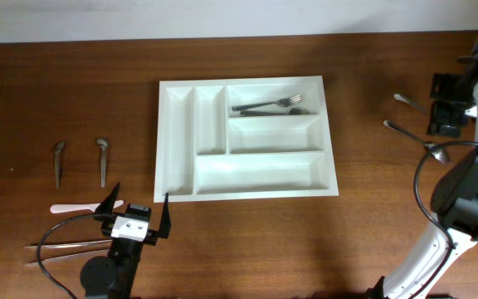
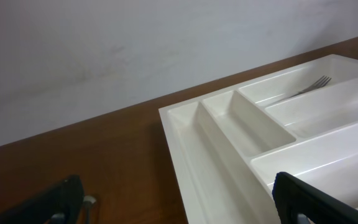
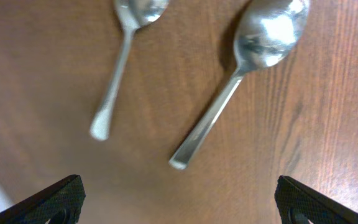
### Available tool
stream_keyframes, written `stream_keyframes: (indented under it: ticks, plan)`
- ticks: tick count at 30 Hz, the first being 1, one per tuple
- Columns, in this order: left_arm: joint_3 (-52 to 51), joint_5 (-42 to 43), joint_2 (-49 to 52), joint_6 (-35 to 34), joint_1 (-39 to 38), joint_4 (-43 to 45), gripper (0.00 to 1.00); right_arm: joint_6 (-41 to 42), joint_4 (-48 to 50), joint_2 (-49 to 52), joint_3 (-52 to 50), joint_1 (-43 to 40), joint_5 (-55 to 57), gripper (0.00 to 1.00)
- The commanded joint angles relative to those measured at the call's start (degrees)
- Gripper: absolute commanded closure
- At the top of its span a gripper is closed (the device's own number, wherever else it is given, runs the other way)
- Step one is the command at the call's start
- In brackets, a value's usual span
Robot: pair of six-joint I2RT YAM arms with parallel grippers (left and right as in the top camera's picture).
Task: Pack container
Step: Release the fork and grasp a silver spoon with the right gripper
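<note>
Overhead: the white container (image 1: 177, 141) lies mid-table with a fork (image 1: 268, 105) in its far right compartment. The left gripper (image 1: 139, 201) sits near its near left corner, jaws released. The right gripper (image 1: 445, 105) reaches far right.

Left wrist: the container's compartments fill the right.

Right wrist: the jaws are spread wide, empty, over a large spoon (image 3: 241, 74) and a small spoon (image 3: 120, 62).

The cutlery tray (image 1: 163, 141) sits mid-worktop (image 1: 73, 83), with forks (image 1: 265, 105) in its rearmost long compartment. Two spoons (image 1: 59, 162) lie side by side well left of it. In front of them a utensil (image 1: 77, 208) and two thin rods (image 1: 65, 244) lie beside the left pincer (image 1: 136, 218). Two further spoons (image 3: 244, 81) lie well right of the tray, beneath the right pincer (image 3: 179, 199).
</note>
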Motion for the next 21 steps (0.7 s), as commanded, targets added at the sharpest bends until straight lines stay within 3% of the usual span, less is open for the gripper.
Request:
stream_keyframes:
  ticks: [1,4,21]
  plan:
    - [-0.37,0.83,-0.22,0.5,0.35,0.0,0.01,1.9,-1.53,2.03,0.07,1.36,5.2,0.01]
    - [-0.37,0.83,-0.22,0.5,0.35,0.0,0.01,7.04,-4.0,2.6,0.07,1.27,5.57,0.01]
    - [-0.37,0.81,-0.22,0.5,0.35,0.0,0.01,7.61,-3.98,8.09,0.07,-0.42,2.82,0.0]
